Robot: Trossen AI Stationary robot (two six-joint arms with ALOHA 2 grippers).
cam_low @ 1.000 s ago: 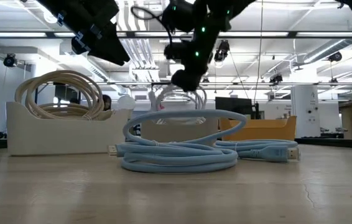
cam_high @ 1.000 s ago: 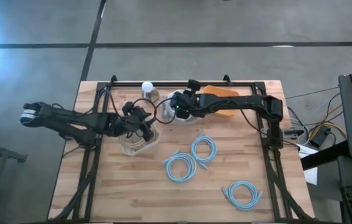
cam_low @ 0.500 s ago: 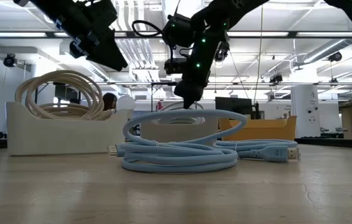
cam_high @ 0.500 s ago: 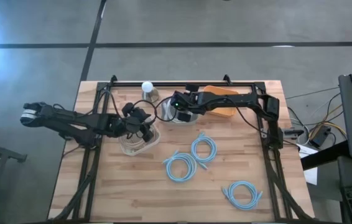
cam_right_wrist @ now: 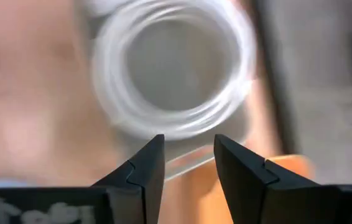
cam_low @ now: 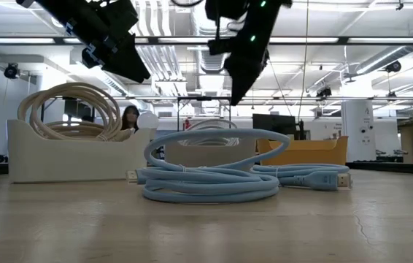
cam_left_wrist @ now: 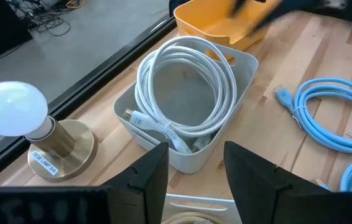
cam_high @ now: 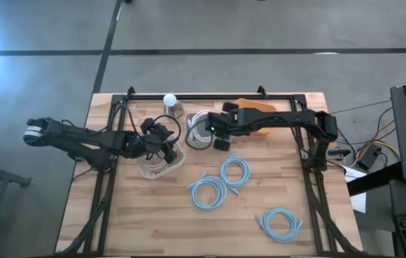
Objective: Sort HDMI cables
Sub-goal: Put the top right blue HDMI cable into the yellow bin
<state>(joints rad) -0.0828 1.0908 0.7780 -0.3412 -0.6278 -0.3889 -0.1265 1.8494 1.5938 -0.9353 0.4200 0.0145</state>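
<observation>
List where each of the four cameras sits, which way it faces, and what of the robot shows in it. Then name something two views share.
High view: above the table, looking straight down; both arms show, left gripper over the beige-cable bin, right gripper.
Low view: at table-top height, looking level across light blue cables into the room; both arms enter from above.
Left wrist view: on the left arm, facing the grey bin; its own fingers show.
Right wrist view: on the right arm, blurred; own fingers show.
Shared: the white cable coil appears in both wrist views.
</observation>
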